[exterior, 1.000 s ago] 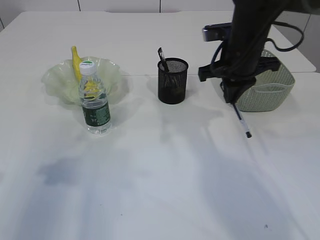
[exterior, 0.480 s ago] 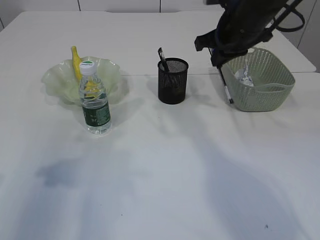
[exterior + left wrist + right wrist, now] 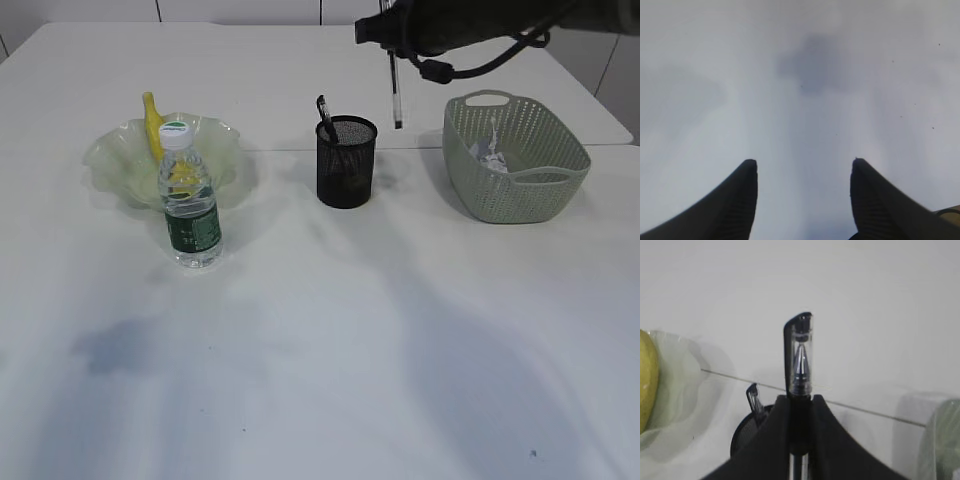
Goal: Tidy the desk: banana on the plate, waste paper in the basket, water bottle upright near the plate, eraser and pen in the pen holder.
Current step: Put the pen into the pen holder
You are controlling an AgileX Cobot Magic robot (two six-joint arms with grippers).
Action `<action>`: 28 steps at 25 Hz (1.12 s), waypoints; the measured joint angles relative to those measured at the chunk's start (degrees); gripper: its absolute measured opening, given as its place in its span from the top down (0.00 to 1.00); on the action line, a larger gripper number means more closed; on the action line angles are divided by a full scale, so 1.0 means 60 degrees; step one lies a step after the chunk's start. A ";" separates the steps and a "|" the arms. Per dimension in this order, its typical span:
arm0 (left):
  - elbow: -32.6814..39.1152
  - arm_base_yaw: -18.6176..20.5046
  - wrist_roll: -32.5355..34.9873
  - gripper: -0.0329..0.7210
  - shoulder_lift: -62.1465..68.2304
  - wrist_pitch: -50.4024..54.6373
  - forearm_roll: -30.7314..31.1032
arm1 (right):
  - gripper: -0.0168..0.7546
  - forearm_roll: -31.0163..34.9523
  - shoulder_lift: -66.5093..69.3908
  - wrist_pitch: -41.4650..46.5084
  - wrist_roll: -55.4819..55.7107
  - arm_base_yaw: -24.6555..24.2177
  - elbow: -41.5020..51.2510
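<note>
**Pen lifted clear of the basket and carried above the holder**

At the left of the exterior view, the banana (image 3: 152,122) lay in the plate (image 3: 110,160), with the water bottle (image 3: 189,205) upright just in front of it. At centre stood the pen holder (image 3: 346,162) with one pen (image 3: 324,116) already in it; at right the basket (image 3: 515,158) held the waste paper (image 3: 490,152).

Only the left wrist view showed the left gripper (image 3: 803,172), its jaws spread wide and empty over bare tabletop. The right wrist view showed the right gripper (image 3: 799,405) closed tight on a clear-capped pen (image 3: 800,357).

In the exterior view that pen (image 3: 397,92) hung vertical at upper centre, above and right of the holder. Half a second earlier it hung lower, beside the basket's left wall.
</note>
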 joint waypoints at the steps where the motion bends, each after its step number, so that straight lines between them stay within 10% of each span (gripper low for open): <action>1: 0.0000 0.0000 0.0000 0.41 0.0000 0.0014 0.0000 | 0.92 0.0000 0.0160 -0.0420 0.0000 0.0000 0.0000; 15: 0.0000 0.0000 0.0000 0.41 0.0000 -0.0004 0.0000 | 0.92 -0.0093 0.1986 -0.3900 0.0257 0.0000 -0.0168; 28: 0.0000 0.0000 0.0000 0.41 0.0000 -0.0135 0.0017 | 0.92 -0.2627 0.2640 -0.5078 0.2195 0.0000 -0.0520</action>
